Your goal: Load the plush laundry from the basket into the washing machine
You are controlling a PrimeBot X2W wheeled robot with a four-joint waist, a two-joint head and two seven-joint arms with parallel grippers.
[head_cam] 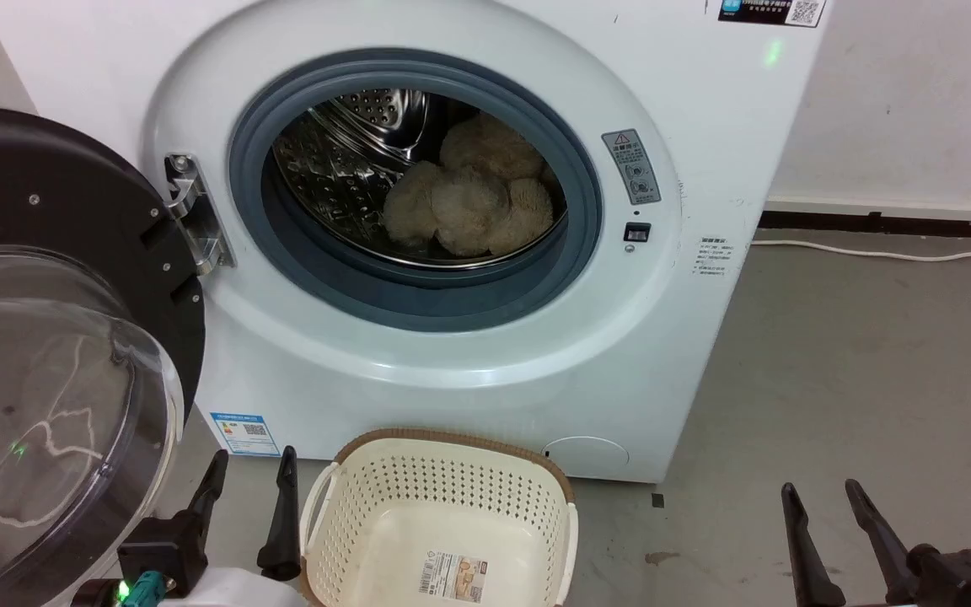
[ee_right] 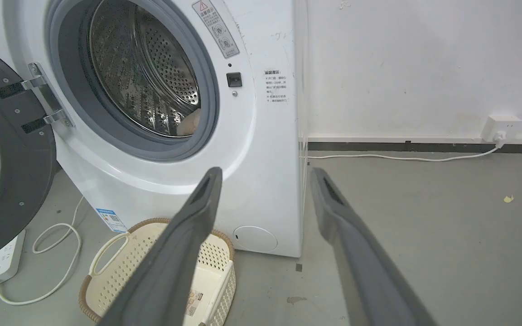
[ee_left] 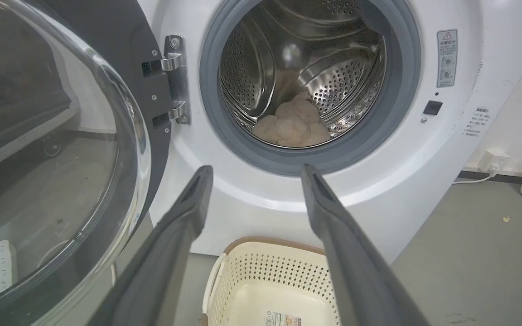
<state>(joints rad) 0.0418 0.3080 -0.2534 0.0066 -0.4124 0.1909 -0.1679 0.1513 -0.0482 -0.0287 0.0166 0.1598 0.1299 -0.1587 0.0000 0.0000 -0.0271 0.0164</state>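
Plush laundry (head_cam: 469, 202) sits inside the washing machine (head_cam: 688, 354), basket (head_cam: 443, 485) before it empty. Left gripper (head_cam: 254, 455) and right gripper (head_cam: 820, 489) hang spread, holding nothing (loading looks done); shutting the door (head_cam: 56, 194) seems next.

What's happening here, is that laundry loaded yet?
The plush laundry lies in the drum of the washing machine, and the basket on the floor in front holds only its label. The door hangs open. The left end effector and right end effector hover open either side of the basket, holding nothing.
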